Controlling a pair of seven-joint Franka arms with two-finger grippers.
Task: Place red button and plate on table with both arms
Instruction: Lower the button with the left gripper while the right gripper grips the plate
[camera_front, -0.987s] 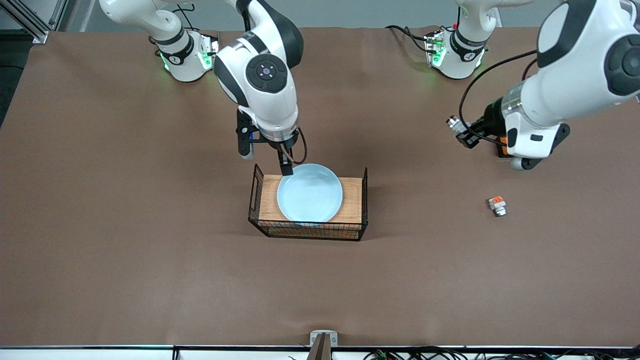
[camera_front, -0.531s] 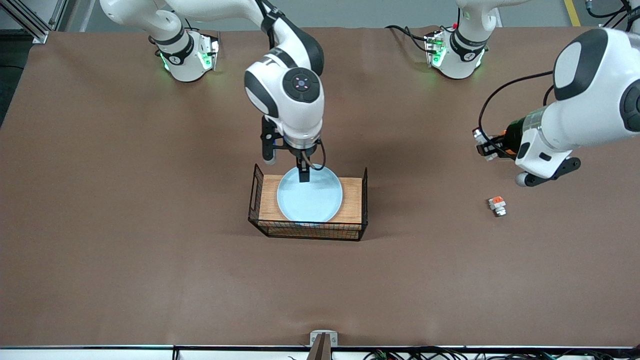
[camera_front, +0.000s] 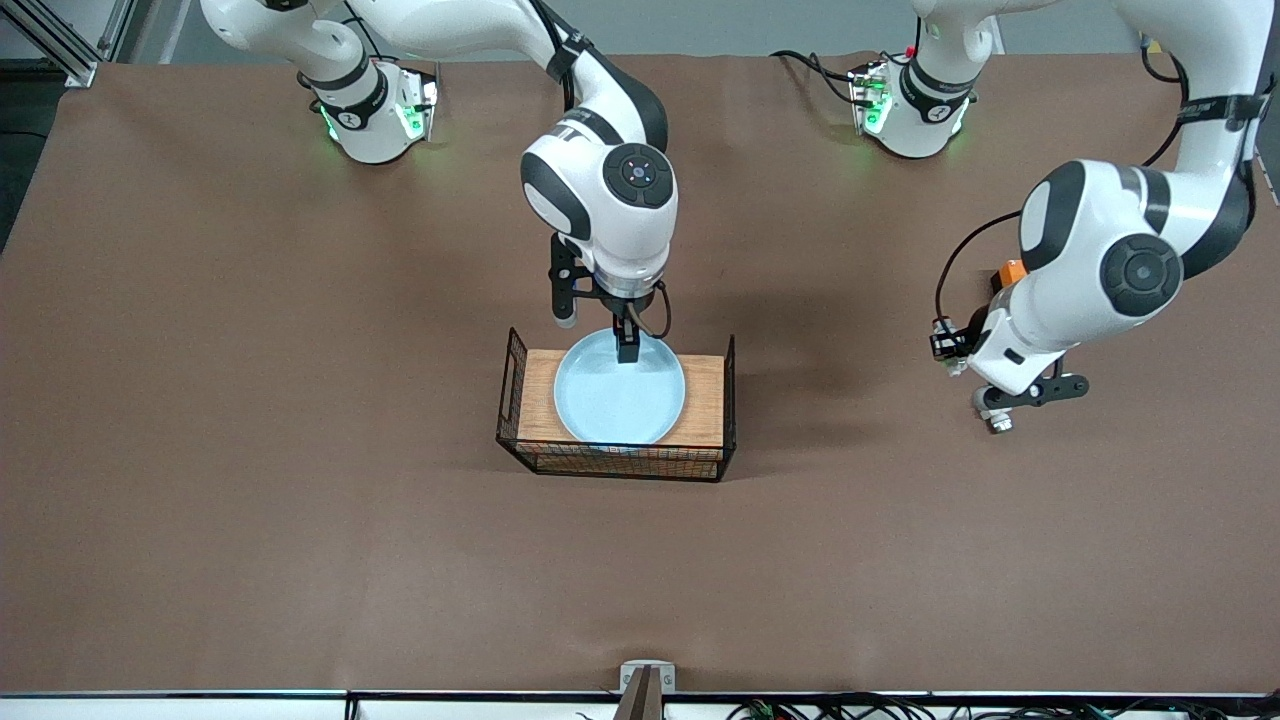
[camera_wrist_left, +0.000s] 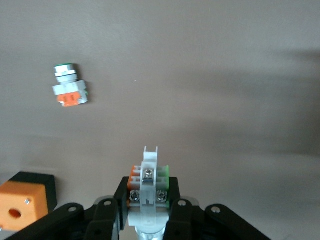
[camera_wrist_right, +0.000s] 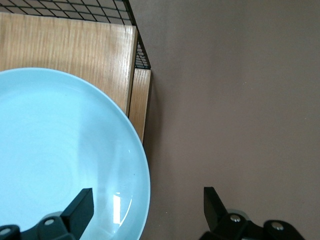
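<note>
1. Pale-blue round plate (camera_front: 619, 388) sits on the wooden-topped wire stand (camera_front: 702, 402); right gripper (camera_wrist_right: 147, 207), fingers spread, has shifted along the rim and now straddles it, ready to pinch.
2. Left gripper (camera_wrist_left: 149, 210) pinches the white-grey red button (camera_wrist_left: 148, 185), carried lower over the brown table (camera_front: 250, 400) toward the left arm's end from the stand.
3. Spare orange-topped button (camera_wrist_left: 70, 86) lies just beside that drop spot; release looks close.

Place: robotics lab test bench
Evidence: two white Franka arms (camera_front: 600, 190) bolted at green-lit bases (camera_front: 375, 115) along one edge of the brown-sheeted table (camera_front: 250, 450)
Also: loose cables (camera_front: 820, 70) beside those bases
</note>
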